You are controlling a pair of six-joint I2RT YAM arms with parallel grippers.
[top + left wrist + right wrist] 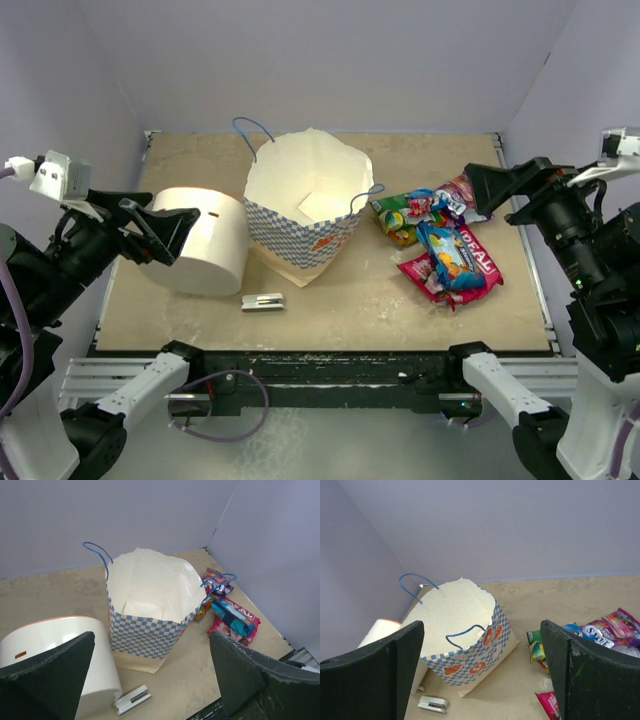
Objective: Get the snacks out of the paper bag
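The paper bag (300, 215) stands upright and open mid-table, with a blue-and-white checkered band and orange marks; its cream inside shows only paper. It also shows in the left wrist view (147, 610) and the right wrist view (460, 635). Several snacks (445, 245) lie in a pile on the table right of the bag, also seen in the left wrist view (232, 615) and the right wrist view (600, 635). My left gripper (175, 228) is open and empty, raised at the left. My right gripper (480, 188) is open and empty, raised at the right above the pile.
A plain white cylinder (200, 240) lies left of the bag, touching it. A small grey stapler lies in front of the bag. Purple walls enclose the table on three sides.
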